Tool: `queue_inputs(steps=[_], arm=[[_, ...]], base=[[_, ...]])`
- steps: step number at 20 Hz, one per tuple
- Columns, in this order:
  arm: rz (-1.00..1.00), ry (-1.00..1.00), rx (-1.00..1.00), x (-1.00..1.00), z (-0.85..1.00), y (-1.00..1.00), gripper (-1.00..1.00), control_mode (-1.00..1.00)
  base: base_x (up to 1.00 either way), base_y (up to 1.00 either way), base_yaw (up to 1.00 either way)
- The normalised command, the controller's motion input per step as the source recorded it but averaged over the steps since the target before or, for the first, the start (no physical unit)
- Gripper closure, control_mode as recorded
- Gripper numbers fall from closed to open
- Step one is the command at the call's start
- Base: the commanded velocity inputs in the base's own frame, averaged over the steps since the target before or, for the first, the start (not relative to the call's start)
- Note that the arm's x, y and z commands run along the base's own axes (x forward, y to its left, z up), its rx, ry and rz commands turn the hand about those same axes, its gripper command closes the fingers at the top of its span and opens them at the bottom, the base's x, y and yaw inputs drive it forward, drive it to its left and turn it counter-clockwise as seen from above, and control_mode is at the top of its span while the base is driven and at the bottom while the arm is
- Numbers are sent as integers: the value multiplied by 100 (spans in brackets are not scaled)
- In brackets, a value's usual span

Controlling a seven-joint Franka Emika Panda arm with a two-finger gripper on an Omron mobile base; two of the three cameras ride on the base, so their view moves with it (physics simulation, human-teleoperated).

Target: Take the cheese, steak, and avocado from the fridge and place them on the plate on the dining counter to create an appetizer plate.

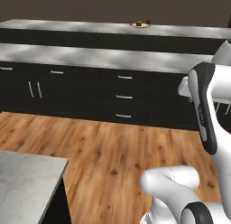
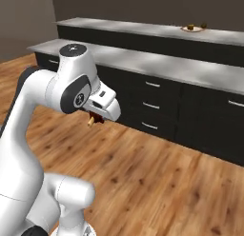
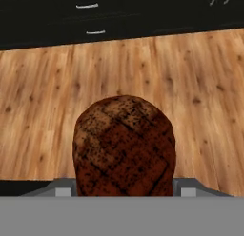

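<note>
You are looking across a kitchen with a warm brown plank floor (image 1: 113, 151) and two long counters running one behind the other. The nearer one is a run of black cabinets (image 1: 90, 94) with silver handles under a pale grey marbled top. Behind it, the long dining counter with the pale grey marbled top and black base (image 1: 67, 25) is stretching along the dark back wall. Toward its right end, near the back edge, the round flat plate with the red-orange rim (image 1: 139, 25) is sitting, and it is already carrying two small things: the yellow-orange wedge of cheese (image 1: 139, 23) on the plate's middle and the dark olive-brown rounded avocado (image 1: 148, 21) at its right side; whether they are touching you cannot tell at this distance. A corner of a shorter grey-topped island (image 1: 27, 187) is showing at the lower left of the left base view.

The white arm's two-finger gripper (image 2: 95, 119) is hanging over the bare floor, well short of both counters, and its jaws are clamping the steak, a dark reddish-brown rounded lump with a charred grid pattern (image 3: 125, 147). In the hand view the steak is sitting right between the finger tips, with planks and cabinet drawers beyond it.
</note>
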Motion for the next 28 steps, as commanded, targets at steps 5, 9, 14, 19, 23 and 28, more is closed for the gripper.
queue_inputs(steps=[5,9,14,19,23,28], arm=[[0,0,0,0,0,0,100,100],[0,0,0,0,0,0,100,100],[0,0,0,0,0,0,100,100],[0,0,0,0,0,0,100,100],[0,0,0,0,0,0,100,100],[0,0,0,0,0,0,100,100]], base=[[100,-21,46],[100,-14,47],[100,-3,49],[100,-1,49],[100,0,47],[100,-4,45]])
